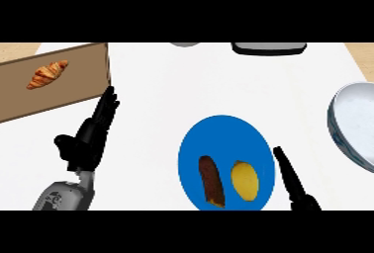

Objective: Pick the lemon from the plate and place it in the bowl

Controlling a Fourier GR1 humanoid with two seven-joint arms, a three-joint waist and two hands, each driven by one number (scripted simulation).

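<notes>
Head view: lemon (245, 181) sits on the blue plate (223, 133) beside a brown sausage (211, 181), bowl (352, 123) at right holds nothing visible, right hand (292, 180) just beside the plate with fingers straight, left hand (93, 131) open, resting; nothing yet picked.

Black robot hand (89, 136), grey forearm (66, 196)

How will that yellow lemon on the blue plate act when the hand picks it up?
The lemon looks smooth and oval, so it may roll or slip under the fingers. It probably keeps its shape rather than squashing. The brown piece of food lies close beside it on the plate, so a push from the right hand could nudge it.
</notes>
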